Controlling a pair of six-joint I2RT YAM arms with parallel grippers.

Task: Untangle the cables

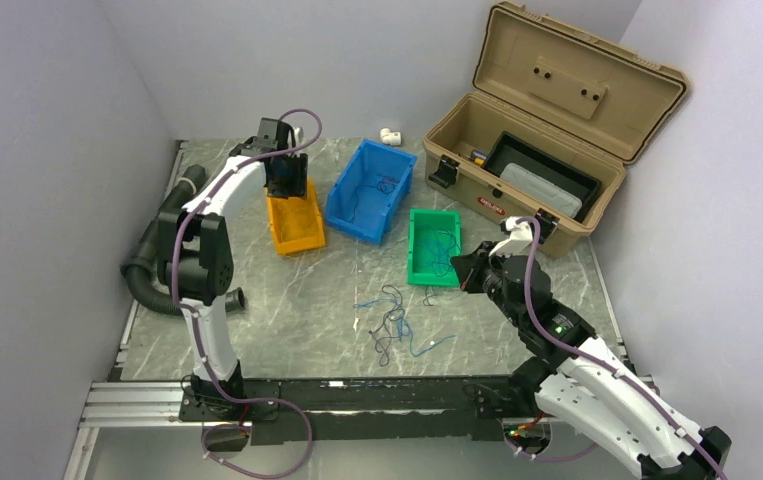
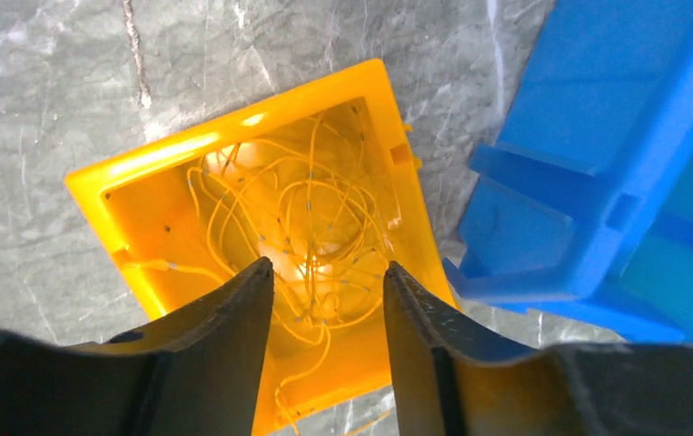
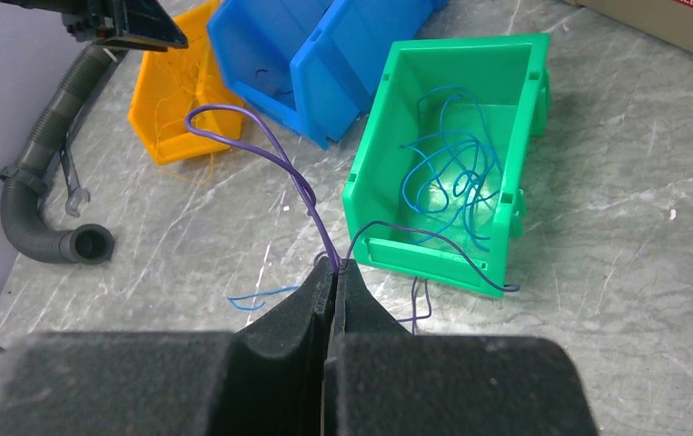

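From above, your light is even and diffuse. The counter (image 1: 287, 310) carries only faint, soft shadows beside the bins and arms, and the view is slightly soft. In your left wrist view, glare bleaches the floor and far rim of the yellow bin (image 2: 138, 213), while the parted fingers of the left pincer (image 2: 327, 268) are dark and blurred. In your right wrist view, a bright patch whitens the floor of the green bin (image 3: 377, 154). The right pincer (image 3: 333, 268) is an out-of-focus mass, yet the purple cable (image 3: 270, 150) it clamps reads sharp.
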